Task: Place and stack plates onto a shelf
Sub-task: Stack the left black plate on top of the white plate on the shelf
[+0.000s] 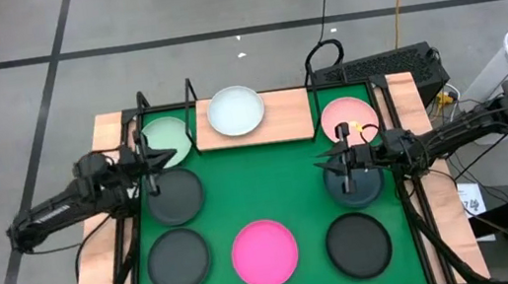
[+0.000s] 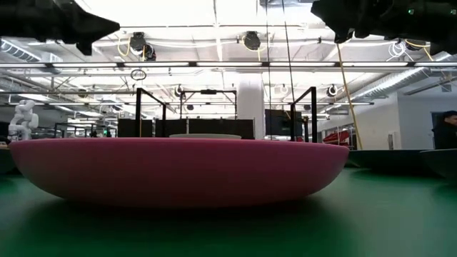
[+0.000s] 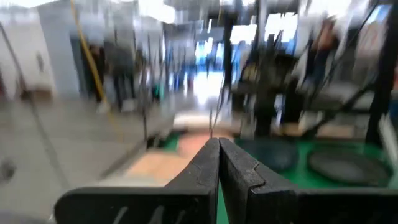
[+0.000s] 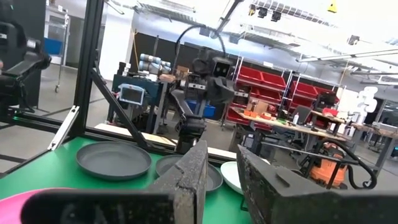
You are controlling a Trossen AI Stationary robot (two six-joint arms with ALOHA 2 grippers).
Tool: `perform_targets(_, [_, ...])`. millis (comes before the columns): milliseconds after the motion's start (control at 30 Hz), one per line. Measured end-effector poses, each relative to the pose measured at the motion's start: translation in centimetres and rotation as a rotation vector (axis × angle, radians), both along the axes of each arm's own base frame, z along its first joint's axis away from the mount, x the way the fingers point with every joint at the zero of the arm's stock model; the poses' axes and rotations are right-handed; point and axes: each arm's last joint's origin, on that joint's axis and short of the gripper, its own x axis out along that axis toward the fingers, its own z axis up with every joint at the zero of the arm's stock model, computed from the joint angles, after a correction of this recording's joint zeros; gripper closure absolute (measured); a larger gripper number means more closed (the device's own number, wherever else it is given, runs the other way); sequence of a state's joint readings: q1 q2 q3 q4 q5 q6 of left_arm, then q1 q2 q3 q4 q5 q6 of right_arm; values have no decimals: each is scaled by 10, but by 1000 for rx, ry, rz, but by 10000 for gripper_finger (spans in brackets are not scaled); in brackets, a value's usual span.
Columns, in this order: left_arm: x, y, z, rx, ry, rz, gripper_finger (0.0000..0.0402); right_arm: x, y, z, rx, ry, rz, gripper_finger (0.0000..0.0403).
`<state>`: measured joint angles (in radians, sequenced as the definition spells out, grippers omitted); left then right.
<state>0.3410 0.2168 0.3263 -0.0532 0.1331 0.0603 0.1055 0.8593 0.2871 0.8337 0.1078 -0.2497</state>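
On the green mat lie a mint plate, a pale pink plate, a magenta plate and several dark plates, each flat on its base. A white plate sits on the wooden shelf board at the mat's far edge. My left gripper hangs shut above the mat between the mint plate and a dark one. My right gripper, open by a narrow gap, hovers beside the dark plate near the pink one. The magenta plate fills the low view.
Black wire uprights stand at either end of the shelf board, and a black frame runs along both sides of the mat. Bare green mat lies in the middle, between the two arms. Cables and equipment sit beyond the table's right side.
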Motion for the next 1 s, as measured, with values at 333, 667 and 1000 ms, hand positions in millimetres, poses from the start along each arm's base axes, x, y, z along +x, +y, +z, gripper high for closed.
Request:
perform_targets(333, [56,-14,22,-259,591,-91,392,0,0,-1,-23,12,-17,332])
perform_targets(667, [79,-63,-11,-554,1026,-148,392,0,-1,-2,-26,24,-29,332])
perform_targets(1000, [103,-91,-27,-648,1051,-248,391,0,-1,-2,-23,23,-27,332])
